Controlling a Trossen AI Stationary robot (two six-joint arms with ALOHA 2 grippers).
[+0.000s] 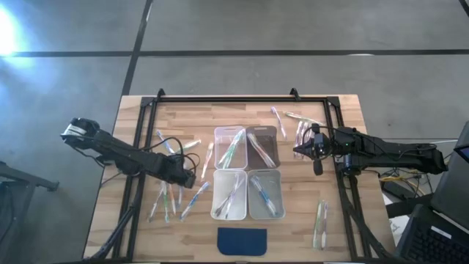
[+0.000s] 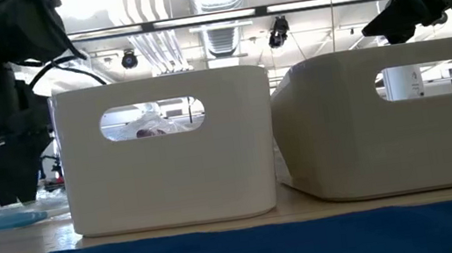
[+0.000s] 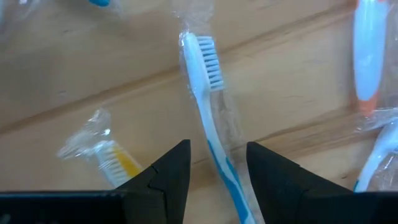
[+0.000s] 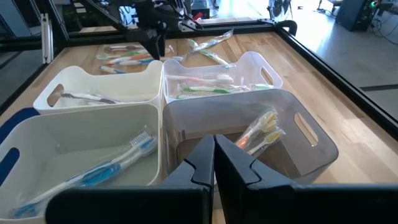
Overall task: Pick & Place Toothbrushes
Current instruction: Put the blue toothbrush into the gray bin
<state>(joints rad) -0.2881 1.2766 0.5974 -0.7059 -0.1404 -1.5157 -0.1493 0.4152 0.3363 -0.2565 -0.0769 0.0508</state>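
A blue-and-white toothbrush in a clear wrapper lies flat on the wooden table, left of the four bins. My left gripper points down over it, open, with one finger on each side of the handle and apart from it. In the high view this gripper stands among several loose toothbrushes. My right gripper is shut and holds nothing; it hovers beside the far right bin. All four bins hold toothbrushes.
A yellow toothbrush and an orange one, both wrapped, lie close to my left fingers. More toothbrushes lie at the far right and near right. A dark blue pad lies at the near edge. A black frame borders the table.
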